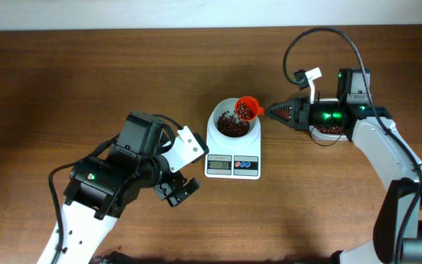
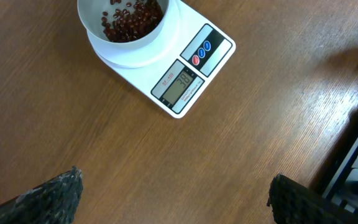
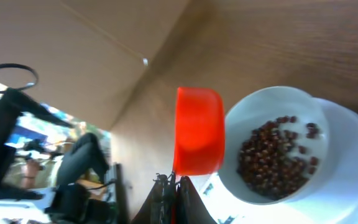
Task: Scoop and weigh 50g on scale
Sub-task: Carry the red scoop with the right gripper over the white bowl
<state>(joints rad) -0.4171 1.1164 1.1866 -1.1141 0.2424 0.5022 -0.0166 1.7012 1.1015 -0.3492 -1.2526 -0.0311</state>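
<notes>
While the bowl (image 1: pixel 220 117) on the scale (image 1: pixel 232 166) held beans (image 1: pixel 233 127), the right jaws clamped an orange scoop (image 1: pixel 247 108) at its rim; the left jaws stood apart over bare desk (image 1: pixel 123 66).

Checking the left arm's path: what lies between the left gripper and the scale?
Nothing: only bare table separates the open left gripper from the scale, clearest in the left wrist view.

Both arms pair white shells with black, boxy joint housings. The left arm (image 1: pixel 79 220) shows a green light, a black cable loop (image 1: pixel 52 183) at its 9 o'clock side and a white block (image 1: pixel 191 147) by the black left gripper (image 1: pixel 180 192), whose fingers (image 2: pixel 48 196) look rough-textured. The right arm (image 1: pixel 379 147) glows green in two spots, and a black cable (image 1: pixel 324 29) arcs at its 12 o'clock.
</notes>
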